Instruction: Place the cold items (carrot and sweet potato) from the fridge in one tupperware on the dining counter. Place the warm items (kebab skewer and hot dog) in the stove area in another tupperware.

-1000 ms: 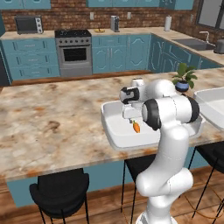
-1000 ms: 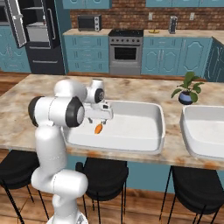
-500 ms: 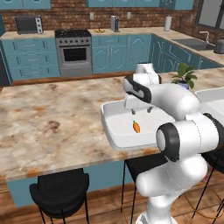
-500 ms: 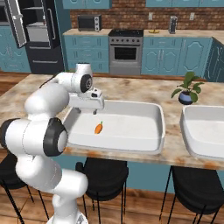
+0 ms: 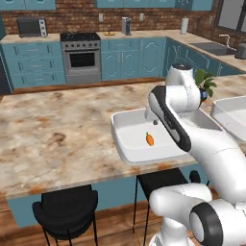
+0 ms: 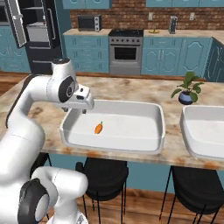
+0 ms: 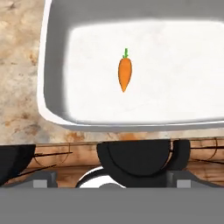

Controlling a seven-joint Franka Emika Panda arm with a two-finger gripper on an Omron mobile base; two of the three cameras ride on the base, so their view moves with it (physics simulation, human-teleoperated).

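The carrot (image 7: 124, 73) lies alone in 1 white tupperware (image 6: 148, 117) on the surface (image 5: 53, 129). The end effector (image 6: 80, 109) hangs above, wide open, holding nothing.

Lighting: even, bright and diffuse throughout; no single source can be made out. Shadows: a soft shade is cast inside the tub (image 6: 158, 118) along its far wall, and a faint one along the rim in the hand view. Glare: the tub floor (image 7: 175, 65) is nearly washed out to white. Sharpness: all three views are rendered soft and slightly blurred; the counter (image 5: 57, 129) marbling is smeared. Edge distortion: none noted.
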